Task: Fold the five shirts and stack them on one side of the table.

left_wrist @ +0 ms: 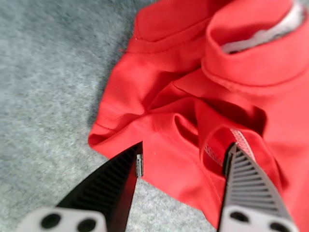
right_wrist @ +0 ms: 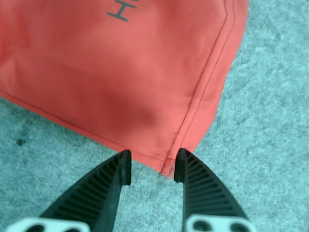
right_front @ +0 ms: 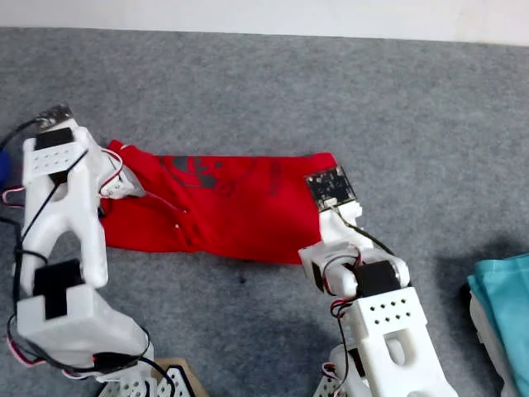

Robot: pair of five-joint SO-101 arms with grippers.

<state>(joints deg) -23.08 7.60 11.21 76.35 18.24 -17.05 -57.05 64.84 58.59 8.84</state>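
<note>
A red shirt (right_front: pixel 223 207) with dark print lies folded into a long band across the middle of the grey table. Its collar end is under my left arm (right_front: pixel 62 190). In the left wrist view my left gripper (left_wrist: pixel 186 154) is open, and its fingers straddle the bunched red fabric (left_wrist: pixel 183 96) just below the collar (left_wrist: pixel 256 38). My right arm (right_front: pixel 347 265) stands at the shirt's other end. My right gripper (right_wrist: pixel 152 166) is open with a narrow gap, and the shirt's hemmed corner (right_wrist: pixel 170 162) sits between its tips.
A folded teal shirt (right_front: pixel 504 289) lies at the right edge of the table, with something white beside it. A blue object (right_front: pixel 2 169) shows at the left edge. A brown board (right_front: pixel 178 376) lies at the front by the left arm's base.
</note>
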